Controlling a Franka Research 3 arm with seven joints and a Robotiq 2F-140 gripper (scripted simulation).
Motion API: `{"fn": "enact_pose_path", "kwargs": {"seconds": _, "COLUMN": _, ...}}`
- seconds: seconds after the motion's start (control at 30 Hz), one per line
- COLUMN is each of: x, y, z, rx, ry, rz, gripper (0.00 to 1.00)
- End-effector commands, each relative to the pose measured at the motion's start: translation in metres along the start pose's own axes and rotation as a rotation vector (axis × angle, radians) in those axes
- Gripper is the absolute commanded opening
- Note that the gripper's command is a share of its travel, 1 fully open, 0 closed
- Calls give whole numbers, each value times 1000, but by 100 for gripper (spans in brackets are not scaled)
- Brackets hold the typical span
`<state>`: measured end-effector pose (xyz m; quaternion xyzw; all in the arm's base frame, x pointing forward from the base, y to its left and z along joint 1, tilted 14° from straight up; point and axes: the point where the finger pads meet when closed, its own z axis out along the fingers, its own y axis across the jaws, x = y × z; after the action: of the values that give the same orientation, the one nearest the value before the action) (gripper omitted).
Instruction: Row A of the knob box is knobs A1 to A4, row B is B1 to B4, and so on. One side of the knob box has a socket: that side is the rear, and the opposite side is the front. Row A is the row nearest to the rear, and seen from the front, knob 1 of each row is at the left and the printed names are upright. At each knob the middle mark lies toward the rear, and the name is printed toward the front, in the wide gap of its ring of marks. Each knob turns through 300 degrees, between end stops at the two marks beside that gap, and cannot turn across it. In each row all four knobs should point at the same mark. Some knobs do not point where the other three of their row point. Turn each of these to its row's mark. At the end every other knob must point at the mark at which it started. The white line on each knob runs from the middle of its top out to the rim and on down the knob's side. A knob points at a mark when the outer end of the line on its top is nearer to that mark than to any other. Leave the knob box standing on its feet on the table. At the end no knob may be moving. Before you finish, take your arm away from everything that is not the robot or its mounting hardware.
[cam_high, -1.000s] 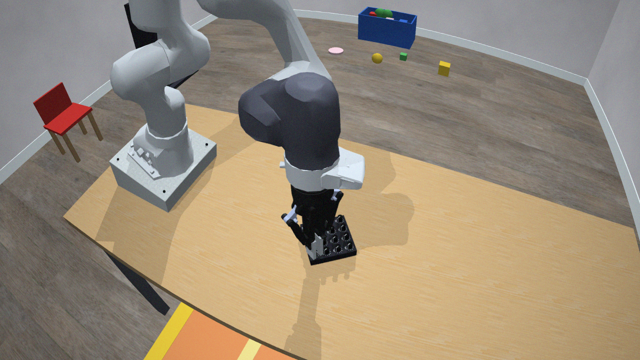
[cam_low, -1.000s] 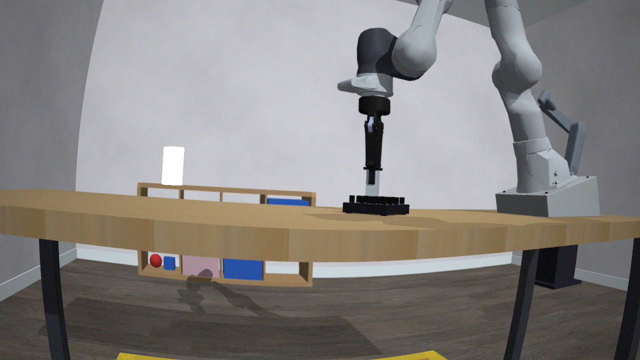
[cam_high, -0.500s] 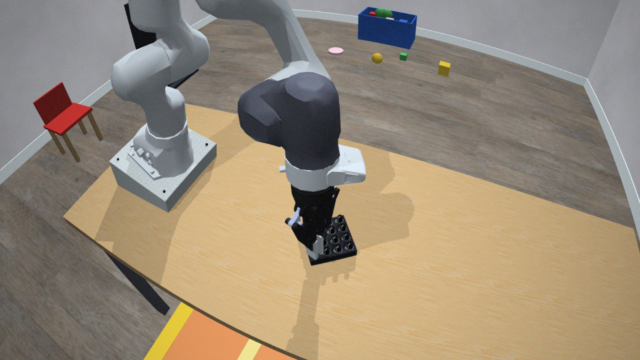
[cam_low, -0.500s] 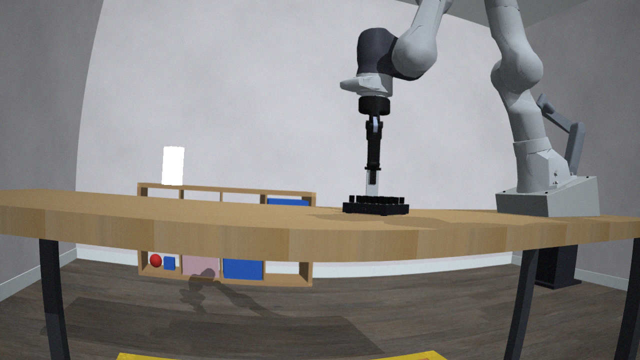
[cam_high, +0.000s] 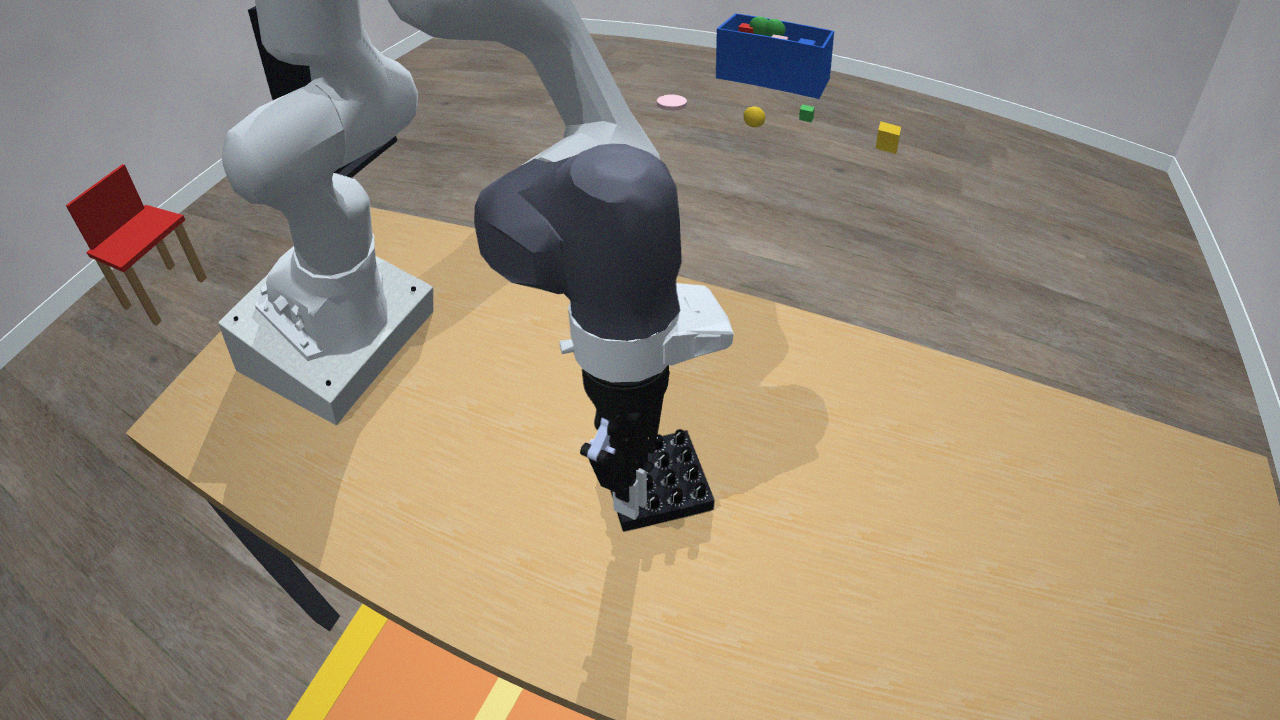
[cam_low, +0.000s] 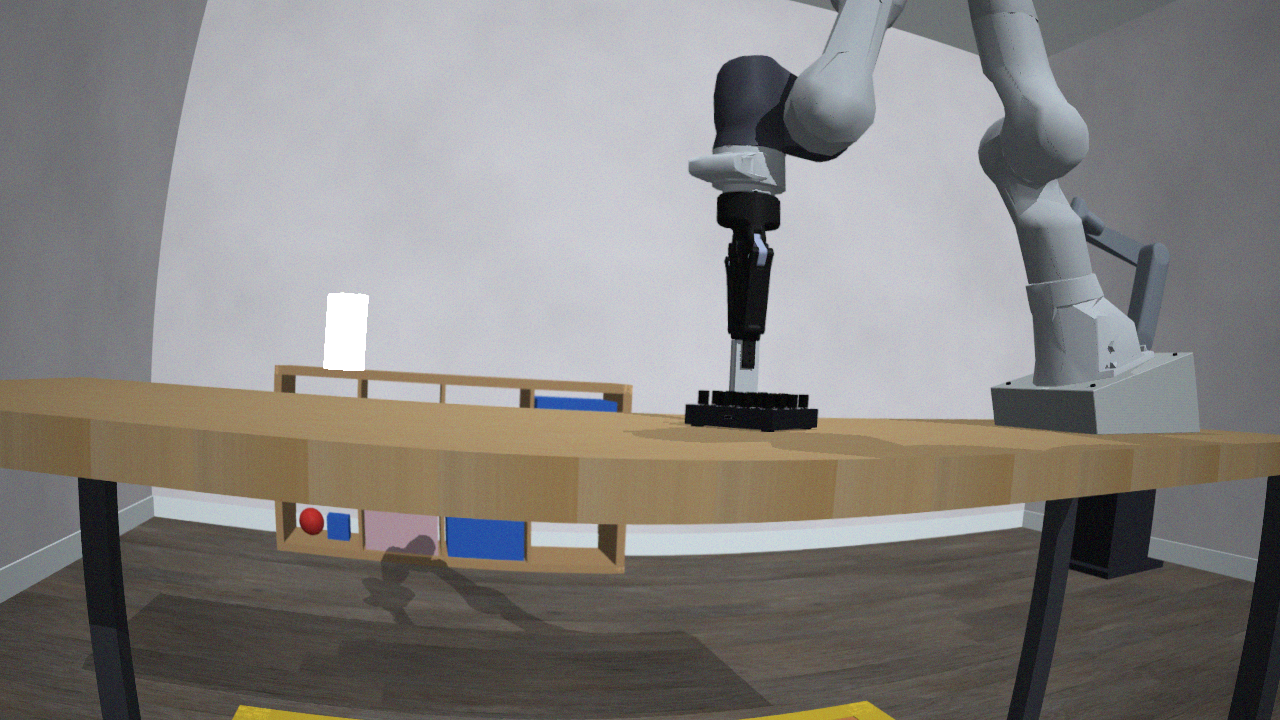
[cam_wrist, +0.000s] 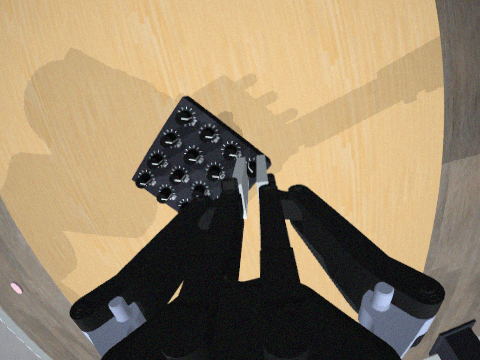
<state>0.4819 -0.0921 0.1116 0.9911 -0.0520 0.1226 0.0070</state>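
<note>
The black knob box (cam_high: 666, 516) (cam_low: 726, 418) (cam_wrist: 172, 121) stands on the table with its knobs up. Its printed names place the front toward the robot base. My gripper (cam_high: 630, 511) (cam_low: 743, 388) (cam_wrist: 252, 169) points down over the front corner, its narrow fingertips shut around knob D4 (cam_wrist: 253, 169). D4's line is partly hidden by the fingers. In the wrist view, knobs A4 (cam_wrist: 185, 117), B4 (cam_wrist: 209, 133) and C4 (cam_wrist: 231, 151) lie in line beside it. White lines show on several knobs, too small to read surely. The gripper covers part of row D.
Neighbouring knobs C4 and C3 (cam_wrist: 215, 172) stand close to the fingers. The arm's base block (cam_high: 286, 385) (cam_low: 1042, 411) stands on the table (cam_high: 939, 501) (cam_low: 358, 438). A blue bin (cam_high: 769, 67) and small toys lie on the floor far off.
</note>
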Motion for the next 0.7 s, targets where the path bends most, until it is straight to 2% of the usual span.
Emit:
{"fn": "enact_pose_path", "kwargs": {"seconds": 0.0, "x": 0, "y": 0, "z": 1, "rx": 20, "ry": 5, "rz": -142, "gripper": 5}}
{"fn": "enact_pose_path", "kwargs": {"seconds": 0.67, "x": 0, "y": 0, "z": 1, "rx": 19, "ry": 8, "rz": -436, "gripper": 5}}
